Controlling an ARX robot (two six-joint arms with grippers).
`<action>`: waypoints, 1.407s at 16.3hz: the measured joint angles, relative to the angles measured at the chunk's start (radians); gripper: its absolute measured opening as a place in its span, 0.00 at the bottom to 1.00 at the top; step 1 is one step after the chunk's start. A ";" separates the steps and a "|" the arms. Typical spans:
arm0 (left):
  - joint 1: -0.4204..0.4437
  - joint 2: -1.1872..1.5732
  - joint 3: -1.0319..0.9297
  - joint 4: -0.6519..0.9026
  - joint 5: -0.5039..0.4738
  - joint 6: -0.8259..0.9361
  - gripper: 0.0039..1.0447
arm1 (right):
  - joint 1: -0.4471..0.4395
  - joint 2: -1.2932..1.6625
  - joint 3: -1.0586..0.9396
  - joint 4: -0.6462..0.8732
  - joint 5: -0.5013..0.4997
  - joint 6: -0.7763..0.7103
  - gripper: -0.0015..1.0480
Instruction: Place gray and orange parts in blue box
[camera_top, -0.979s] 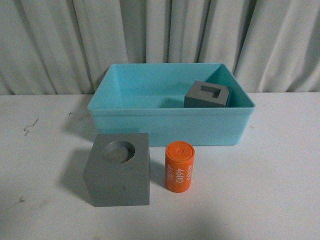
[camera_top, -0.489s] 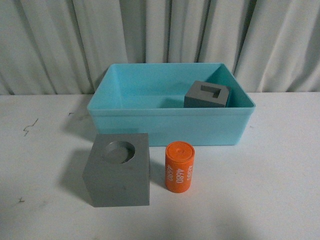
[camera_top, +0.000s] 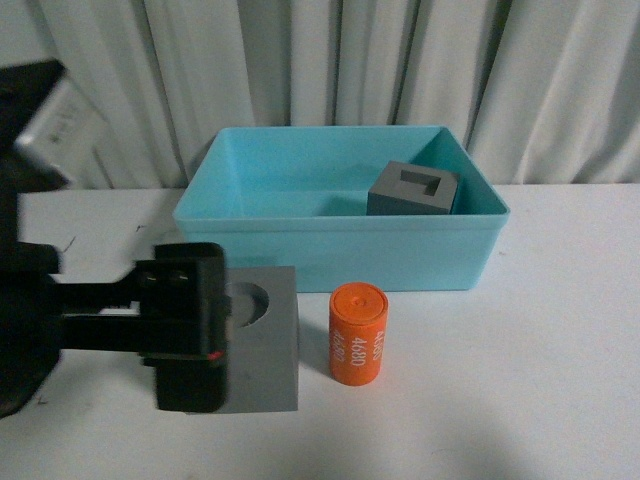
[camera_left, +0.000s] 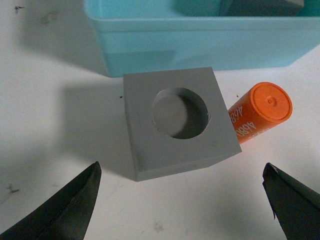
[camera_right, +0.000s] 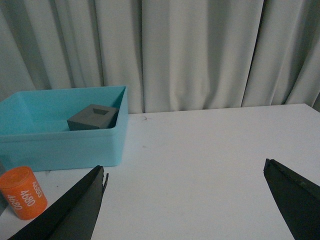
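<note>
A gray cube with a round recess (camera_top: 262, 340) stands on the white table in front of the blue box (camera_top: 340, 255). The orange cylinder printed "4680" (camera_top: 357, 333) stands upright just to its right. A second gray cube with a square recess (camera_top: 413, 190) lies inside the box at its right back. My left gripper (camera_top: 190, 330) hangs over the round-recess cube's left side and hides part of it. In the left wrist view this gripper (camera_left: 182, 200) is open wide, with the cube (camera_left: 177, 127) just ahead of its fingertips, untouched. My right gripper (camera_right: 185, 200) is open over bare table, right of the box (camera_right: 60, 145).
A pleated pale curtain (camera_top: 330, 70) closes off the back behind the table. The white tabletop (camera_top: 540, 380) extends to the right of the cylinder and box. Small dark marks (camera_top: 60, 250) dot the table at the left.
My left arm has come into the front view from the left and now hangs over the round-recess cube. The cubes, cylinder and box have not moved.
</note>
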 joint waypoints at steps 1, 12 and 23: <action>-0.004 0.062 0.023 0.016 -0.003 0.006 0.94 | 0.000 0.000 0.000 0.000 0.000 0.000 0.94; 0.068 0.279 0.141 0.079 0.010 0.117 0.94 | 0.000 0.000 0.000 0.000 0.000 0.000 0.94; 0.134 0.382 0.193 0.091 0.043 0.166 0.94 | 0.000 0.000 0.000 0.000 0.000 0.000 0.94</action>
